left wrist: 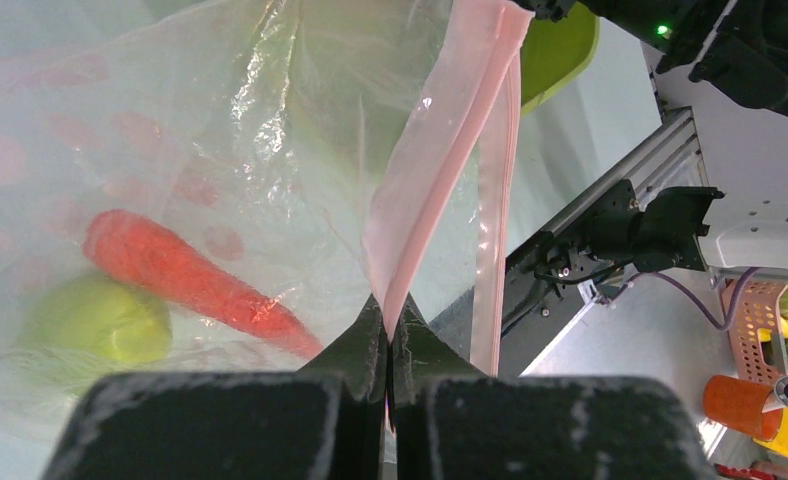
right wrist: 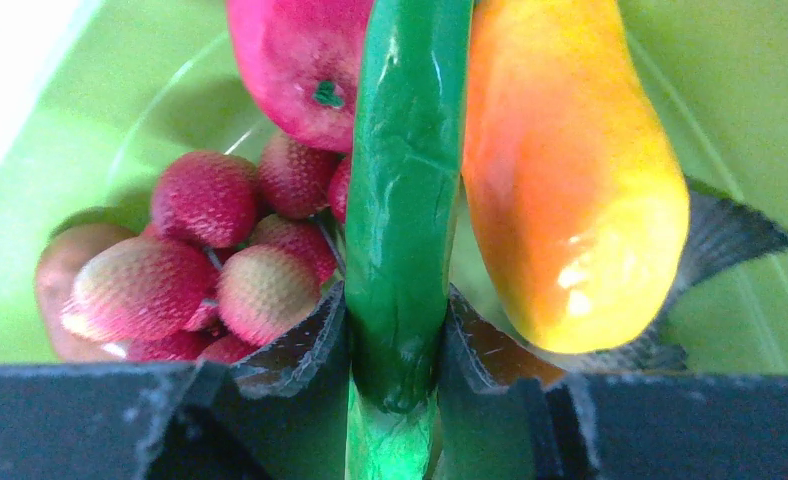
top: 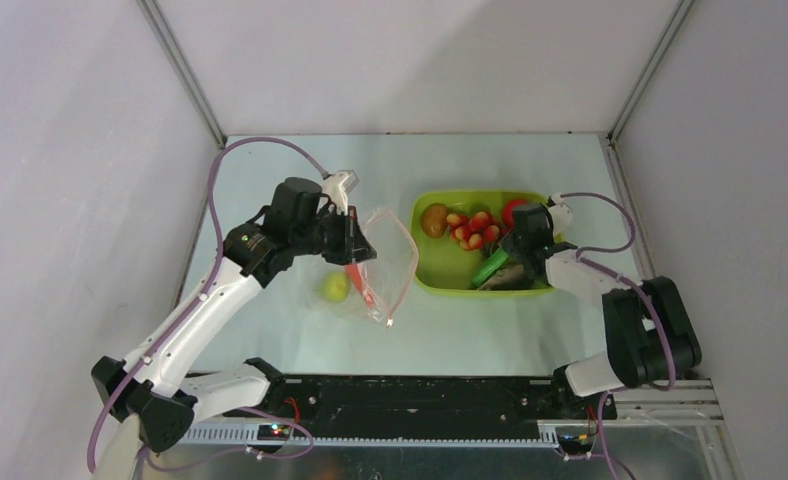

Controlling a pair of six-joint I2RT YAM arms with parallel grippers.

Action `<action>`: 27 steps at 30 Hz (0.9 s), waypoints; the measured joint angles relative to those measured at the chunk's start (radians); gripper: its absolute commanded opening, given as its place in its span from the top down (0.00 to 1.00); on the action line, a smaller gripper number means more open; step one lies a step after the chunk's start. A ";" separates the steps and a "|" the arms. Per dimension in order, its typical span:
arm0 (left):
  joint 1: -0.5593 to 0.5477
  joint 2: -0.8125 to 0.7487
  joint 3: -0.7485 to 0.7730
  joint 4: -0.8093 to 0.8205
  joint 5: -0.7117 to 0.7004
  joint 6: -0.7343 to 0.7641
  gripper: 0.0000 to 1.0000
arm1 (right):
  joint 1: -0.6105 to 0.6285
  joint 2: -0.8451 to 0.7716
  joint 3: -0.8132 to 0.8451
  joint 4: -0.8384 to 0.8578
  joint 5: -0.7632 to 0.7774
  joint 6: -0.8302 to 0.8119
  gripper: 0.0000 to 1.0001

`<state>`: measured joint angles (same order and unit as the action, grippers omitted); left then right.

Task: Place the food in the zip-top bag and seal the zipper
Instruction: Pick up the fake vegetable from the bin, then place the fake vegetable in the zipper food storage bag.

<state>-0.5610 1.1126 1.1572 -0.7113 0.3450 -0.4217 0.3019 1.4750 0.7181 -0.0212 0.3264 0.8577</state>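
Note:
My left gripper (top: 355, 238) is shut on the pinkish zipper strip (left wrist: 440, 150) of the clear zip-top bag (top: 375, 265), holding its mouth up. Inside the bag lie a green lime (left wrist: 95, 320) and an orange-red carrot-like piece (left wrist: 185, 280). My right gripper (top: 510, 262) is down in the lime-green tub (top: 425, 275), shut on the long green pod (right wrist: 405, 190). Beside the pod in the right wrist view are an orange-yellow piece (right wrist: 570, 180), a red tomato (right wrist: 295, 70), lychees (right wrist: 205, 260) and the brown kiwi (top: 434, 220).
The tub stands right of the bag at mid-table. White enclosure walls surround the table. A black rail (top: 410, 395) runs along the near edge between the arm bases.

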 measured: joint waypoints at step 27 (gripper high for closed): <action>0.000 0.017 0.000 0.008 0.013 -0.023 1.00 | 0.442 -0.897 -0.112 0.063 0.348 -0.418 1.00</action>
<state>-0.5610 1.1297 1.1572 -0.7036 0.3584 -0.4446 0.7437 0.5777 0.6064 0.0418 0.6746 0.4397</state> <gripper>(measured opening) 0.006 0.341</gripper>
